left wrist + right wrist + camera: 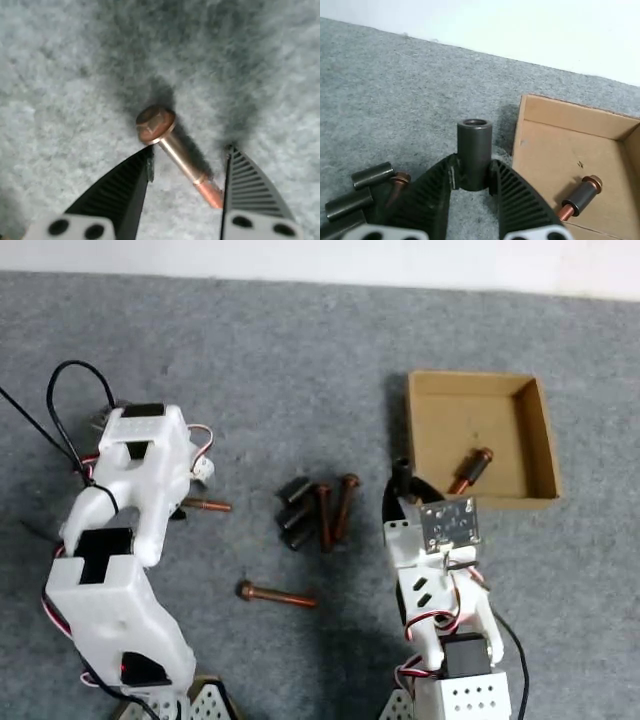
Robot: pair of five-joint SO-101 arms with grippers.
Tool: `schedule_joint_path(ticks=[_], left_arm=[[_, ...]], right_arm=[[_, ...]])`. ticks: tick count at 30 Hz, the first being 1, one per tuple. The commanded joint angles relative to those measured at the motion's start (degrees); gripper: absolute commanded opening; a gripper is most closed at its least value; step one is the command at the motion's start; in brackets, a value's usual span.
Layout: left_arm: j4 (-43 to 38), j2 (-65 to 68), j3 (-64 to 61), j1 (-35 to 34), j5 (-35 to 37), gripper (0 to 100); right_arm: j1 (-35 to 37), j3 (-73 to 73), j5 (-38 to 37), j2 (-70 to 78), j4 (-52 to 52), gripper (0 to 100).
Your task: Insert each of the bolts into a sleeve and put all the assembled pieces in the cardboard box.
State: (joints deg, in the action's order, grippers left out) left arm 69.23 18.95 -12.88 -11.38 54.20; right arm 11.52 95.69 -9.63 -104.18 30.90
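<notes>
A dark sleeve [474, 150] is held upright between the 2 fingers of the right gripper [472, 175], with its open end turned upward. Grey carpet [395, 90] is seen beneath it. The cardboard box [570, 112] is set just beside the gripper, and 1 assembled piece [580, 197], a copper bolt pushed through a dark sleeve, is laid on its floor. On the gripper's other side, 3 loose sleeves [372, 175] are laid close together on the carpet, 1 of them cut off at the frame edge. The head of a loose bolt [400, 178] is seen just beside the nearest of them. A white wall [520, 30] is seen beyond the carpet.
</notes>
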Motion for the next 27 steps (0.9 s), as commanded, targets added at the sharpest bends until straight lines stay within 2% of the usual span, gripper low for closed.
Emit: schedule_joint_path(ticks=[1,10,12,15,17,20,23,27], left_arm=[[-4.22,0.84,0.04,-1.54,0.62,22],[-3.87,3.65,0.40,-1.80,0.35,22],[-3.87,3.65,0.40,-1.89,0.26,15],[-4.13,3.38,0.48,-2.07,0.18,0],[-4.13,3.38,0.48,-1.89,0.18,3],[-4.22,3.30,0.57,-1.80,-0.26,1],[-3.87,1.54,2.77,-1.01,-5.63,0],[-1.49,-7.78,4.35,-0.84,-8.88,0]], right_arm=[[0.22,4.00,-0.79,-1.10,-1.98,0.5],[0.22,4.00,-0.79,-1.10,-1.98,0.5],[0.22,4.00,-0.79,-1.10,-1.98,0.5],[0.22,4.00,-0.79,-1.10,-1.98,0.5],[0.22,4.09,-0.79,-1.10,-1.98,0.5],[0.22,4.09,-0.79,-1.10,-1.98,0.5],[0.22,4.09,-0.79,-1.10,-1.98,0.5],[0.22,4.09,-0.79,-1.10,-1.98,0.5]])
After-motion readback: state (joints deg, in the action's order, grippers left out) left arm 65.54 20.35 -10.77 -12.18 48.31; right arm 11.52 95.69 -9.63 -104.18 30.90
